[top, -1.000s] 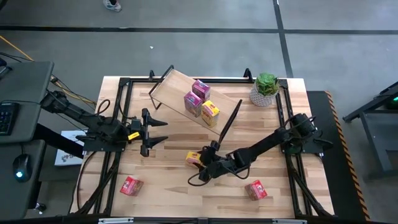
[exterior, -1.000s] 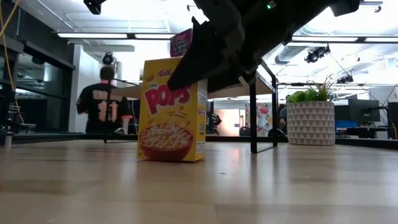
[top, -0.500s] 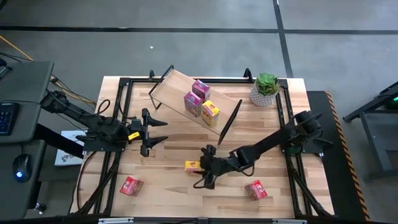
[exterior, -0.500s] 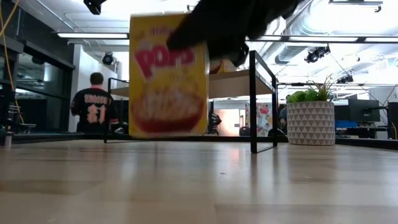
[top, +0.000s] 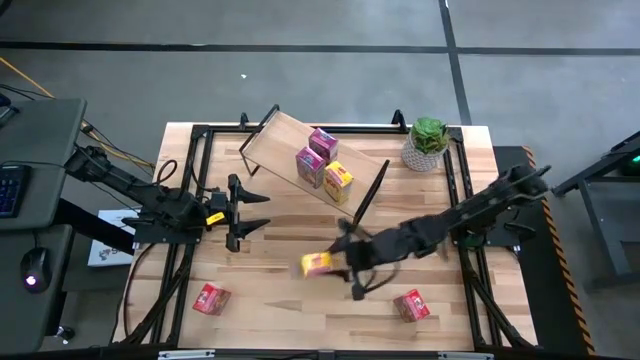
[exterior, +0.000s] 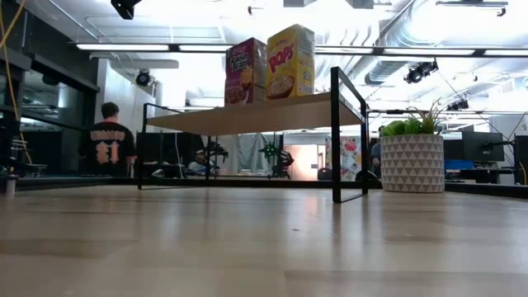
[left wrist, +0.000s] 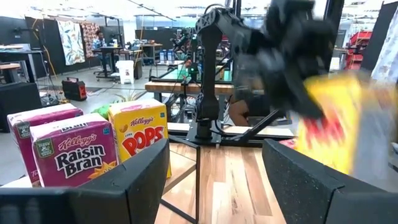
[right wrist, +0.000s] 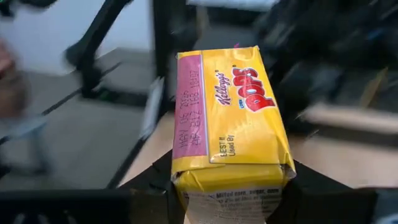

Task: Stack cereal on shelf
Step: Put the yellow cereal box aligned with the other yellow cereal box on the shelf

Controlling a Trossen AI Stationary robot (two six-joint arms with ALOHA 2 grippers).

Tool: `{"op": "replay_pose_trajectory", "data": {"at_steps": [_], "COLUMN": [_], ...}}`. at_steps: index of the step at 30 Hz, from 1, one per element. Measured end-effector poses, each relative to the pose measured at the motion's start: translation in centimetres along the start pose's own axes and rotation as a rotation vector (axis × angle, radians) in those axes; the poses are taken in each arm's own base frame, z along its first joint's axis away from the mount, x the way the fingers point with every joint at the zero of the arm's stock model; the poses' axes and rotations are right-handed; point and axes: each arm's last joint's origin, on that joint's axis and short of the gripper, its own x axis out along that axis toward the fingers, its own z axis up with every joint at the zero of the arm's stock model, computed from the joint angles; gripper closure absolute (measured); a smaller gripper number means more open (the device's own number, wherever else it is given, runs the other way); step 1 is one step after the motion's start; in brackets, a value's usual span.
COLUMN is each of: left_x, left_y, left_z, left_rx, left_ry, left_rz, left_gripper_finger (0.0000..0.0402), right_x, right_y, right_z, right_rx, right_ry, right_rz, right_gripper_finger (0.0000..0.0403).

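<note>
My right gripper (top: 340,262) is shut on a yellow Pops cereal box (top: 317,264), in the air above the table's middle; the box fills the right wrist view (right wrist: 227,118). The light-wood shelf (top: 290,135) stands at the far middle on black wire end frames. On it stand two pink Raisin Bran boxes (top: 322,142) (top: 309,166) and a yellow Pops box (top: 338,180). Two red boxes (top: 210,298) (top: 411,305) lie on the table near the front edge. My left gripper (top: 258,211) waits open and empty at the table's left. My right gripper pinches the yellow box between its two fingers, on its two broad faces at one end (right wrist: 233,186). The rest of the box sticks out past the fingertips toward the table's left. The box is lifted clear of the table.
A small potted green plant (top: 428,141) in a white pot stands at the far right corner, beside the shelf's right end frame (top: 368,190). Bare tabletop (top: 290,310) lies between the two red boxes. A person stands in the room beyond the table (exterior: 109,148).
My right gripper has risen with the yellow box. The box stood upright on the table a second ago, then came off it and has gone up out of the low view. The gripper has also shifted a little toward the table's front.
</note>
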Motion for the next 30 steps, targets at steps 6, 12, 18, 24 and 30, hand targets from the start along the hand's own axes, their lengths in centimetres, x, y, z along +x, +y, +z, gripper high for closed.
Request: {"op": "replay_pose_trajectory", "data": {"at_steps": [6,12,18,24,30], "left_x": [0.0,0.0,0.0,0.0,0.0], "left_y": [0.0,0.0,0.0,0.0,0.0], "left_z": [0.0,-0.1,-0.1,-0.1,-0.1], "left_rx": [0.0,0.004,0.006,0.005,0.006], "left_ry": [0.0,0.007,0.01,0.01,0.01], "left_rz": [0.0,0.0,0.0,0.0,0.0], "left_gripper_finger": [0.0151,0.0151,0.0151,0.0151,0.0151], "right_x": [-4.9,-7.4,-8.3,-8.0,-7.7], "right_y": [-1.2,-2.3,-3.7,-5.1,-7.2], "right_z": [4.5,5.9,5.9,4.4,2.4], "right_rx": [-0.123,-0.165,-0.167,-0.14,-0.059], "right_ry": [-0.124,-0.092,0.008,0.092,0.178], "right_rz": [-0.307,-0.638,-0.96,-1.037,-0.995], "right_gripper_finger": [0.026,0.026,0.026,0.026,0.026]}}
